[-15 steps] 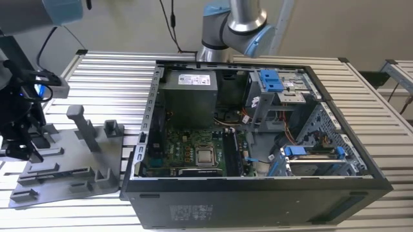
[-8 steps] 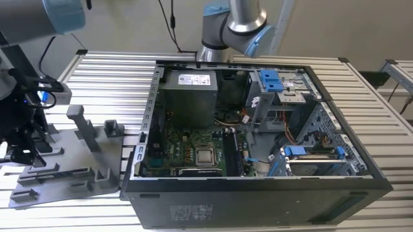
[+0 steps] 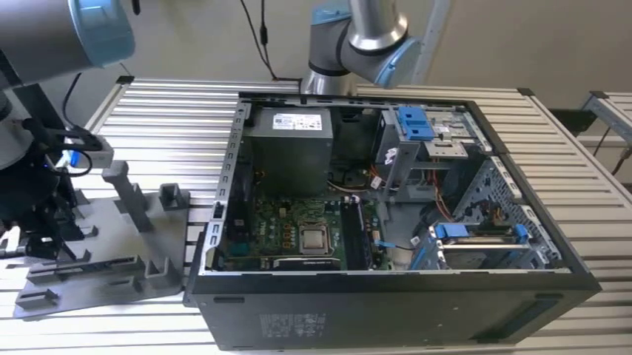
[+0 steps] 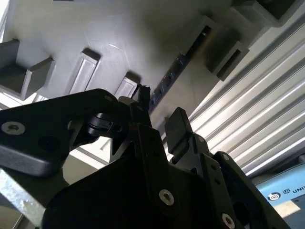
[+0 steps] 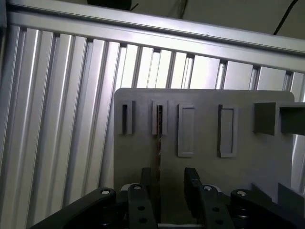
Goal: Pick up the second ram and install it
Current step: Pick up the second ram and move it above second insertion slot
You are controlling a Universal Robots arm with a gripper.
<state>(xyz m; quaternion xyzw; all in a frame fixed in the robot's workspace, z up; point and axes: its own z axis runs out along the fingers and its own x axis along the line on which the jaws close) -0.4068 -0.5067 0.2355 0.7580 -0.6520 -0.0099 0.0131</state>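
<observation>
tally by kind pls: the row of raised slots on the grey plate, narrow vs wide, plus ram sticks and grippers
Narrow grey raised slots: 2
Wider grey raised rectangular frames: 2
Dark blue-black flat ram stick, standing on edge in one narrow slot: 1
Black gripper, jaws open: 1
Total: 6
</observation>
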